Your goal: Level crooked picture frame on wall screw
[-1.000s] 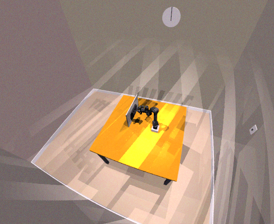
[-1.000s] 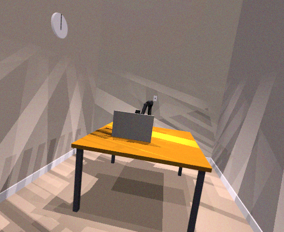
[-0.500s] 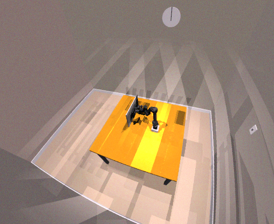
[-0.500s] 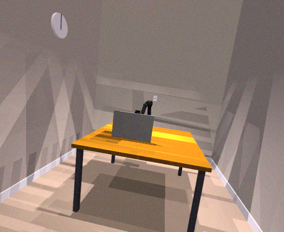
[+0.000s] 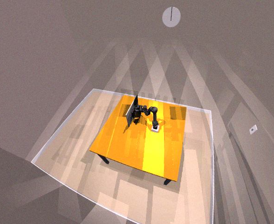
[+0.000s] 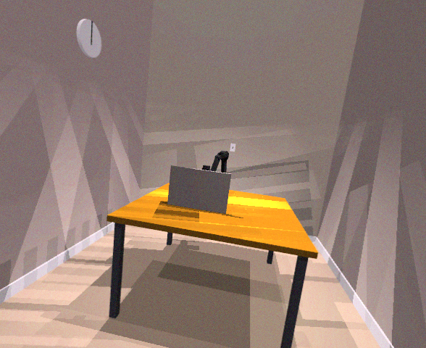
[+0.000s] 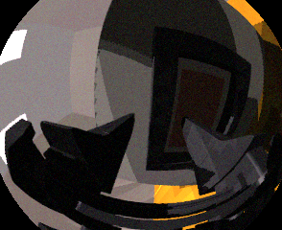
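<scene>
The picture frame [image 7: 162,105] has a thick black border around a dark red picture. In the wrist view it shows just right of centre, in front of the grey upright panel [image 7: 124,81] [image 6: 198,189]. My gripper [image 7: 158,119] [image 5: 135,109] is open, its fingertips well apart close before the panel. The frame's left border shows between the fingertips, and the right finger covers part of its lower right. I see no finger pressing on the frame. In the top view the arm mostly hides it. The screw and notched strip are hidden. The wide wrist view does not clearly show its tilt.
The panel stands on the orange table [image 5: 127,144] [image 6: 265,225]. The arm's white base [image 5: 155,129] is on the table, right of the panel in the top view. In the exterior view the panel's plain back hides the gripper. A round clock [image 5: 171,23] [image 6: 88,45] hangs on the wall.
</scene>
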